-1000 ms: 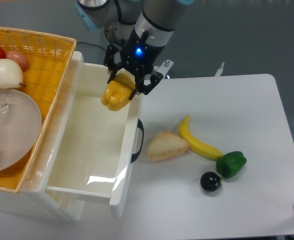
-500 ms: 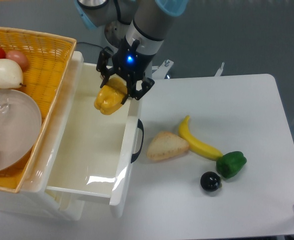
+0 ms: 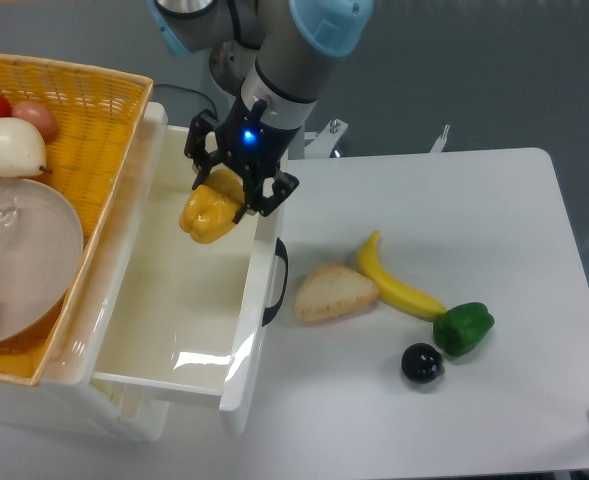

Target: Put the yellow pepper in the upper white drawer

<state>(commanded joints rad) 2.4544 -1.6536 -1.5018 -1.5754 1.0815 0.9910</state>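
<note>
The yellow pepper [image 3: 210,212] is glossy and lobed. My gripper [image 3: 226,188] is shut on it and holds it above the inside of the upper white drawer [image 3: 174,330], near the drawer's right wall and toward the back. The drawer is pulled open, deep-walled, with a dark curved handle [image 3: 277,283] on its front panel. The drawer's inside looks bare.
A yellow woven basket [image 3: 84,100] sits left of the drawer with an onion [image 3: 10,146], tomatoes and a pinkish plate [image 3: 19,260]. On the white table right of the drawer lie a bread piece [image 3: 335,291], a banana [image 3: 399,282], a green pepper [image 3: 463,328] and a dark round fruit [image 3: 421,362].
My gripper has carried the yellow pepper leftward and slightly down, from over the drawer's right wall to over the drawer's inside.
</note>
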